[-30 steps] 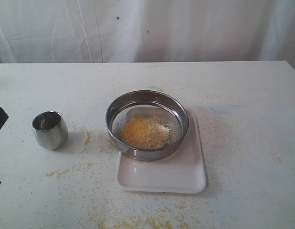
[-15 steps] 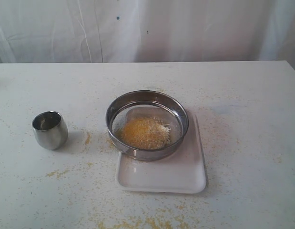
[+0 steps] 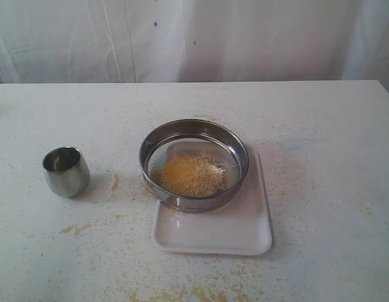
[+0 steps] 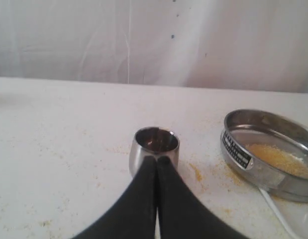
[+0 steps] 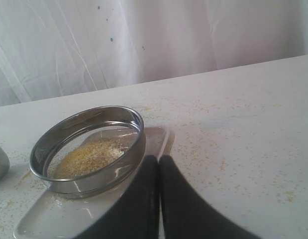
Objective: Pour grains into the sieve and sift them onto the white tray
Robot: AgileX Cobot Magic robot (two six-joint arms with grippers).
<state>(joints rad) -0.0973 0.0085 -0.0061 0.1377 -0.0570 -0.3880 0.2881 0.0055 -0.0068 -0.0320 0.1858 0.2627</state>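
The round steel sieve (image 3: 194, 163) rests on the far part of the white tray (image 3: 238, 229), with a heap of yellow grains (image 3: 189, 175) on its mesh. Neither arm shows in the exterior view. In the left wrist view my left gripper (image 4: 156, 159) is shut with nothing in it, back from the small steel cup (image 4: 154, 148); the sieve (image 4: 270, 147) lies off to one side. In the right wrist view my right gripper (image 5: 159, 159) is shut and empty, close to the tray (image 5: 49, 219) and the sieve (image 5: 89, 149) holding the grains (image 5: 91, 155).
A small steel cup (image 3: 66, 170) stands upright left of the tray. Spilled yellow grains are scattered over the white table (image 3: 320, 126), thickest near its front edge. A white curtain hangs behind the table.
A dark piece of the left arm at the exterior view's left edge one second ago has gone out of sight. The sieve, tray and cup have not moved.
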